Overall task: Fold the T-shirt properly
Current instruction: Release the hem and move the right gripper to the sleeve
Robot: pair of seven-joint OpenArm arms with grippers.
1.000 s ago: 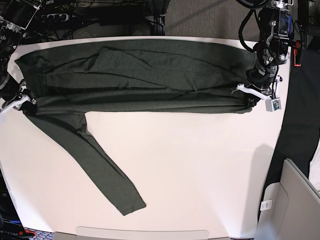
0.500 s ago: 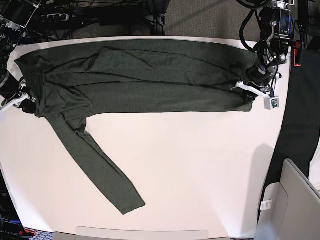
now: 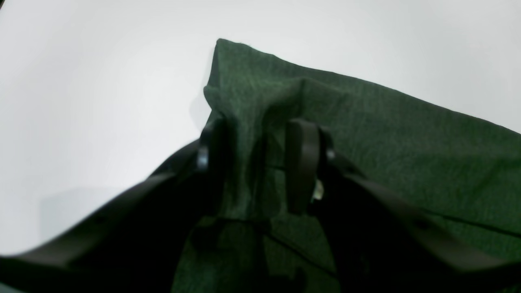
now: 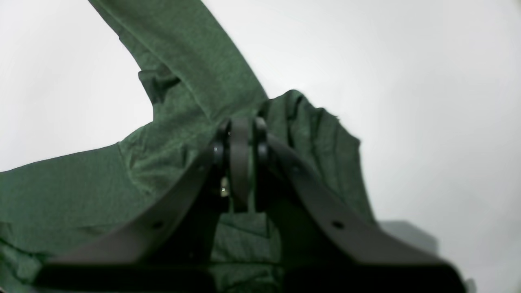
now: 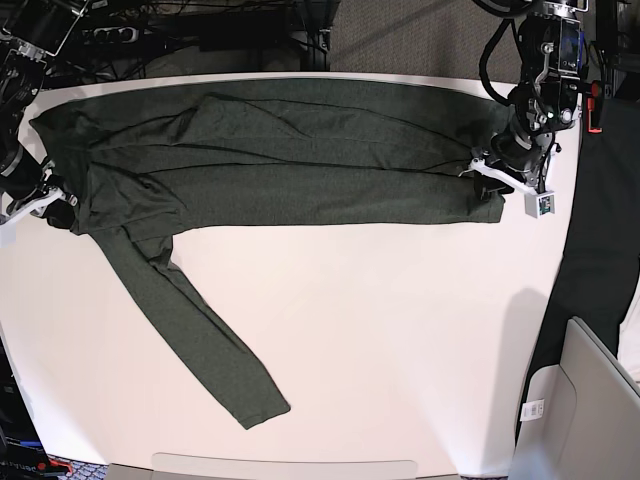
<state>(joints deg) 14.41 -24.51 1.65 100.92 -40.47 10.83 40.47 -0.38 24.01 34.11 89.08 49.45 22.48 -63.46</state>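
The dark olive-green T-shirt [image 5: 300,150] lies stretched across the far half of the white table, folded lengthwise. One long sleeve [image 5: 200,340] trails toward the near edge. At the shirt's right end my left gripper [image 5: 487,185] stands open, and in the left wrist view its fingers [image 3: 301,162] are apart around a loose ridge of the T-shirt [image 3: 366,134]. At the shirt's left end my right gripper [image 5: 55,208] is shut on the fabric. In the right wrist view the right gripper [image 4: 241,126] pinches a bunched fold of the T-shirt [image 4: 81,191].
The white table [image 5: 400,330] reaches from the shirt's front edge to the near side. A grey panel [image 5: 585,400] stands off the table's lower right corner. Dark floor and cables run along the back and right edges.
The left gripper has gone from shut on the shirt's corner to open. Only the left gripper moved slightly, and the fold's front edge now lies flatter.
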